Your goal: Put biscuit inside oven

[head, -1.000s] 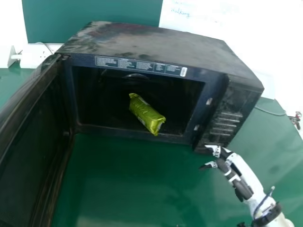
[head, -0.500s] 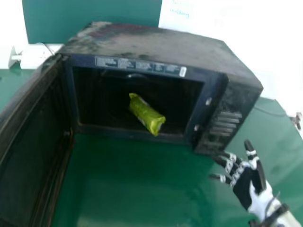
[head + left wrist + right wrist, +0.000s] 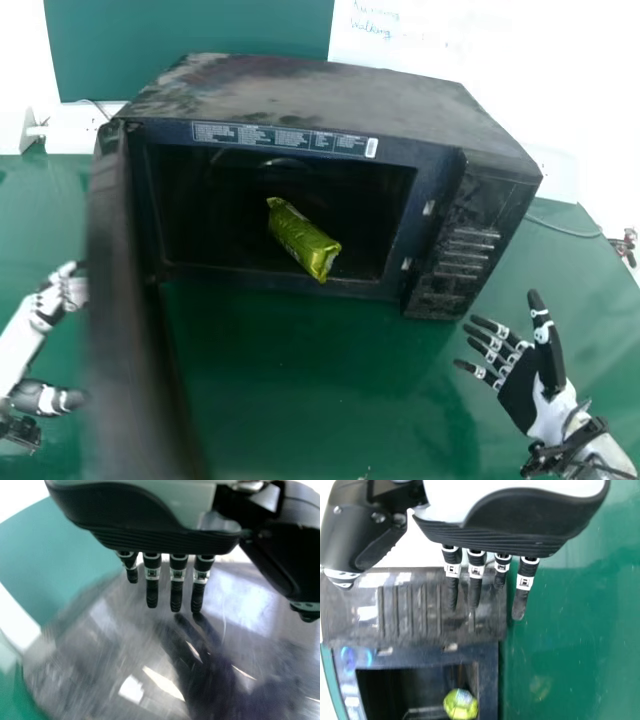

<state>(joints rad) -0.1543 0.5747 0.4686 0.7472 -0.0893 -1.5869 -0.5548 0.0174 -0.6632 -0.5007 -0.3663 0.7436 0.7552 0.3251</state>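
The door [image 3: 135, 320] has swung in, with the left hand [image 3: 50, 303] now at its left; that and the right hand [image 3: 518, 395] have straight, empty fingers. The biscuit [image 3: 303, 240] is in the oven [image 3: 310, 95] (just shutting left, I think)

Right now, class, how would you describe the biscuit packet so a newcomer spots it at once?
Find the big black oven on the green table, its door open on the left. Inside its dark cavity a packet lies slantwise, one end near the opening. Shiny and yellow-green, it stands out from the dark oven and deeper green table.
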